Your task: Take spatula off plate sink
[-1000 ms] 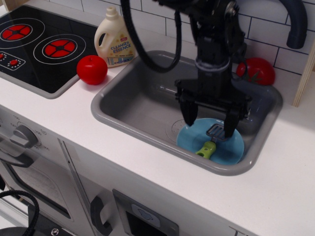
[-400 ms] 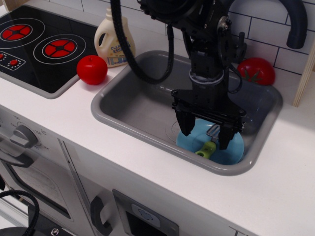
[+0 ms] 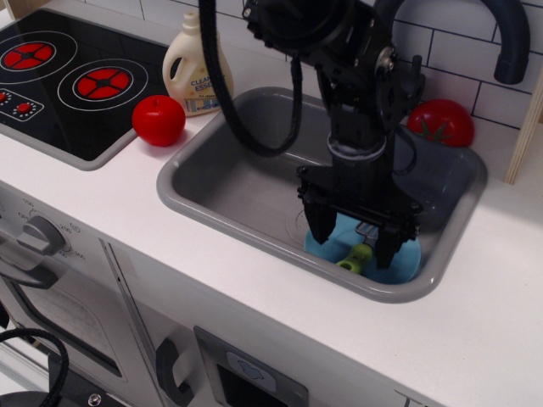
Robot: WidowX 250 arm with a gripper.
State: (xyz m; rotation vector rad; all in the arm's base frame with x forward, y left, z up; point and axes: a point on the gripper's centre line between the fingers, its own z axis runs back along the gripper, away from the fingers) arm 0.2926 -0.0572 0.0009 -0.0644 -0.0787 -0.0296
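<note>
Green plastic forms the handle of the spatula [image 3: 357, 257]; its grey slotted head points toward the back wall and is mostly hidden behind the arm. The spatula lies on the blue plate [image 3: 404, 262], which sits on the floor of the grey sink [image 3: 222, 182], in the front right corner. The gripper [image 3: 353, 247] hangs low over the plate with its two black fingers [image 3: 321, 227] spread apart, one on each side of the spatula handle. Whether either tip touches the plate or the spatula cannot be told.

On the counter left of the sink stands a cream bottle [image 3: 197, 68] with a label reading "CLEANER ESSENCE". Just in front of it sits a round red fruit [image 3: 159, 119]. Another red fruit [image 3: 441, 123] rests behind the sink's far rim, near the dark tap [image 3: 512, 38]. A black hob [image 3: 59, 93] with red rings lies at the far left.
</note>
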